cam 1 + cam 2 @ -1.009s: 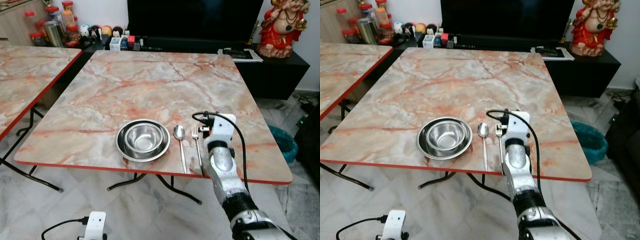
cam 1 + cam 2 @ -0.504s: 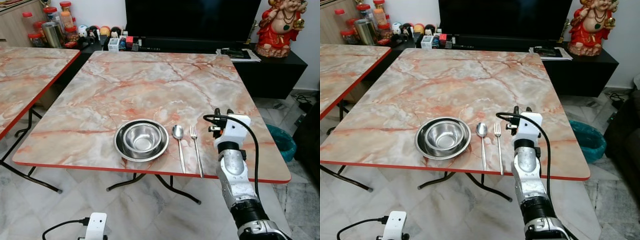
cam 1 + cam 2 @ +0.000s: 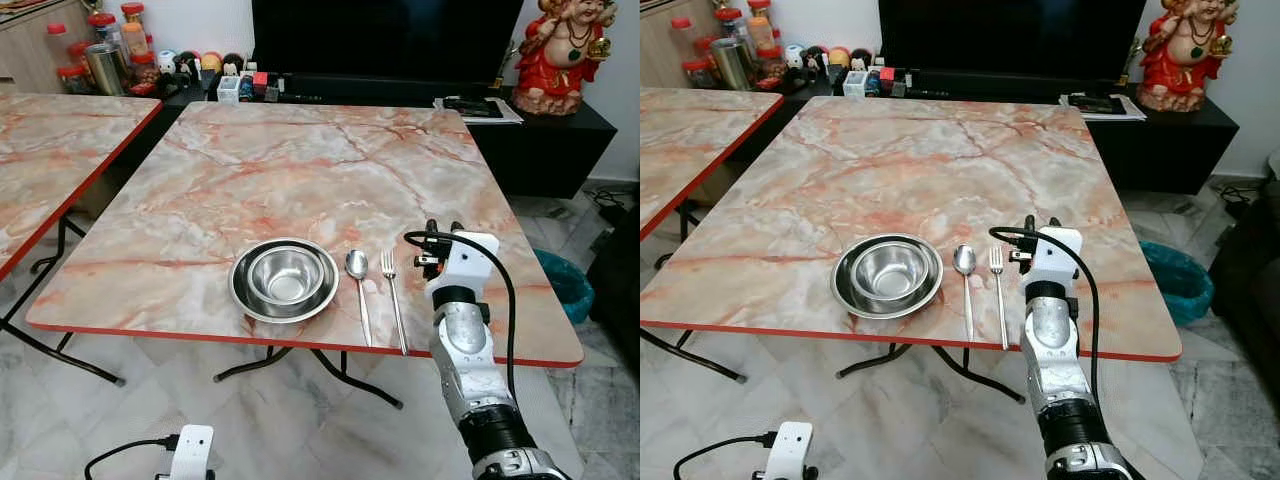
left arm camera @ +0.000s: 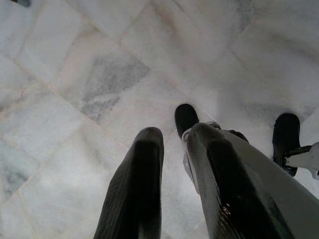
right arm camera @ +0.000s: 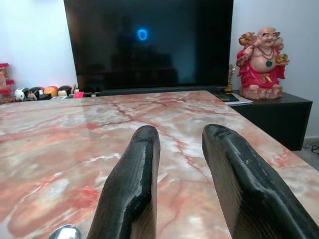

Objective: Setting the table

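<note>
Pink-and-orange veined marble table (image 3: 300, 170) with red edge; silver steel bowl (image 3: 285, 280), spoon (image 3: 358, 275), fork (image 3: 391, 290).

Bright, even indoor light; sharp head views; soft shadows; wrist-view fingers (image 5: 132, 189) slightly blurred.

Glossy marble-look table (image 3: 300, 170), shiny metal bowl (image 3: 285, 278)

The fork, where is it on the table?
The fork lies near the table's front edge, just right of the spoon, with the right tool beside it further right.
</note>
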Robot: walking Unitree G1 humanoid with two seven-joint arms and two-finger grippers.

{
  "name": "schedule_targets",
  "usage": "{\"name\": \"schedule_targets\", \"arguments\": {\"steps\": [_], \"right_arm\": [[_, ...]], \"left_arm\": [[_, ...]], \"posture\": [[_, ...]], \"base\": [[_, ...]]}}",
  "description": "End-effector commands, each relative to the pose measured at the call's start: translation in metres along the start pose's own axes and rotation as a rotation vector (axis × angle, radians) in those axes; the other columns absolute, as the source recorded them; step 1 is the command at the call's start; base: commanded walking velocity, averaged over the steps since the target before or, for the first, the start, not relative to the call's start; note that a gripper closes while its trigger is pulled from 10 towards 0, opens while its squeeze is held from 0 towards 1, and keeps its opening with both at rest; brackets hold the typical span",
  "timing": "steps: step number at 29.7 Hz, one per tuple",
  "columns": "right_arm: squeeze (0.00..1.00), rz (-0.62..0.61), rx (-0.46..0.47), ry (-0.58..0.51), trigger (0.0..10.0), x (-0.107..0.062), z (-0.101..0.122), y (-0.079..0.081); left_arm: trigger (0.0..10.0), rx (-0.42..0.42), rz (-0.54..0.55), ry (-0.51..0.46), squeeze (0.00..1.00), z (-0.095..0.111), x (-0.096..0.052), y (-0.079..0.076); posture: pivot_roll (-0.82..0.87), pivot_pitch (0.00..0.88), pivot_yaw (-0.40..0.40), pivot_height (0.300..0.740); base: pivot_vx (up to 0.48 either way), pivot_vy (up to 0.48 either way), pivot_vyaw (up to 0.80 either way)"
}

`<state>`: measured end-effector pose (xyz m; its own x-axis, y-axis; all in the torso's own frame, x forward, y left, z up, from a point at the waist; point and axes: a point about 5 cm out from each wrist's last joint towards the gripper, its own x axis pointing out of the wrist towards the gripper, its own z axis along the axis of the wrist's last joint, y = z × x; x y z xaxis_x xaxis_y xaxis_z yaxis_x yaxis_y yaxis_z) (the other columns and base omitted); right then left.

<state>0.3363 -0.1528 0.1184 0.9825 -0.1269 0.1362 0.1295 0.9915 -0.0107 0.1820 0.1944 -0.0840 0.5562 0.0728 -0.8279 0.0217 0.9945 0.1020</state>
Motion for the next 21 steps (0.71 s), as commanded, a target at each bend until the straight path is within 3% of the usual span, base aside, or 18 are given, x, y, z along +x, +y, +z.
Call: {"name": "schedule_targets", "arguments": {"steps": [1,21], "right_arm": [[0.00,-0.005,0.017,-0.021,10.0,0.0024,0.0074,0.0008],[0.00,-0.013,0.031,0.003,10.0,0.0040,0.0066,0.0048]], "left_arm": [[10.0,0.013,0.007,0.004,0.00,0.0005,0.0001,0.0030],[10.0,-0.007,0.023,0.010,0.00,-0.0014,-0.0005,0.0076]], "posture": [[-0.01,0.000,-0.003,0.736],[0.00,0.000,0.010,0.736]], "base": [[0.000,0.255,0.00],[0.000,0.359,0.00]]}}
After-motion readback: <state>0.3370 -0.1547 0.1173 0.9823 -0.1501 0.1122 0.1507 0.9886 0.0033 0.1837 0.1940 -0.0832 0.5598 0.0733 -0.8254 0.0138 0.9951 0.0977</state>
